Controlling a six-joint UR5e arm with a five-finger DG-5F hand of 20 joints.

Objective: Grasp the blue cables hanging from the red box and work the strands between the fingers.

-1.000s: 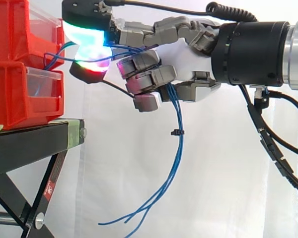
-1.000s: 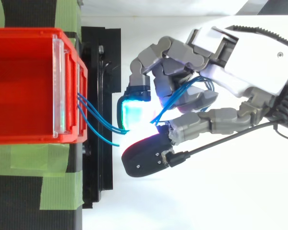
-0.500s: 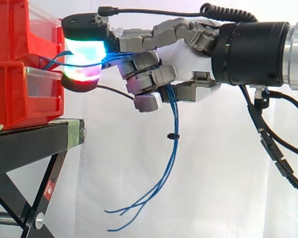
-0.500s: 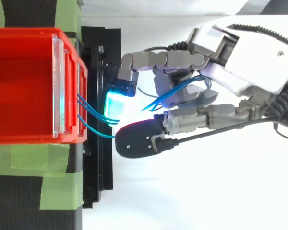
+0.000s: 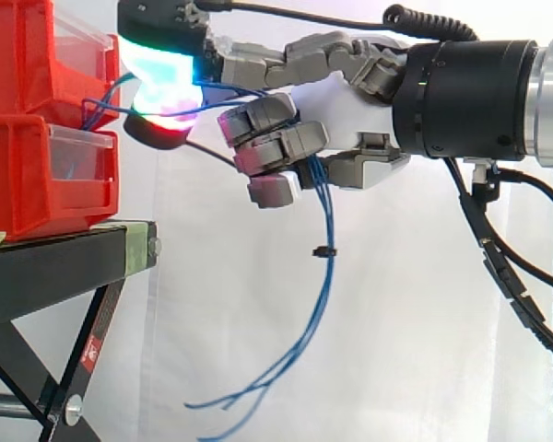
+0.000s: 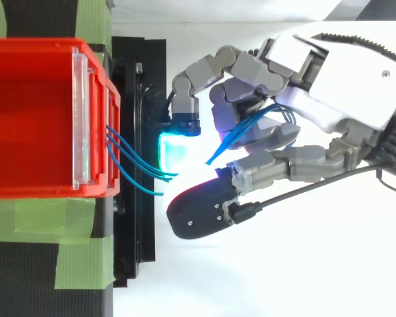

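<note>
Side view, bins: two are counted, the upper red bin [image 5: 18,55] stacked on the lower red bin [image 5: 18,175], both carried on the black worktop [image 5: 55,267] before the white curtain [image 5: 396,322].
Side view, blue cables [image 5: 324,276]: a bundle of thin, glossy blue strands is seen. It leaves the top front of the lower red bin in a small loop, runs level to the right and then drops below the hand in a long curve. Three loose ends can be made out near the bottom edge, splayed to the left.
Side view, cable tie [image 5: 324,250]: one small black tie is seen round the hanging strands.
Side view, hand [image 5: 336,115]: the fingers are curled over the strands. The glowing fingertips [image 5: 161,69], cyan above and red below, are closed on the level stretch just beside the bins.
Top view, red bin [image 6: 33,45]: one is seen from above, with a clear front panel.
Top view, blue cables [image 6: 129,165]: three strands are counted leaving from under the bin front and crossing the worktop [image 6: 138,244] to the lit pads.
Top view, hand [image 6: 343,72]: further strands are looped inside the curled fingers.
Top view, green tape [image 6: 79,261]: strips are seen beside the bin.
</note>
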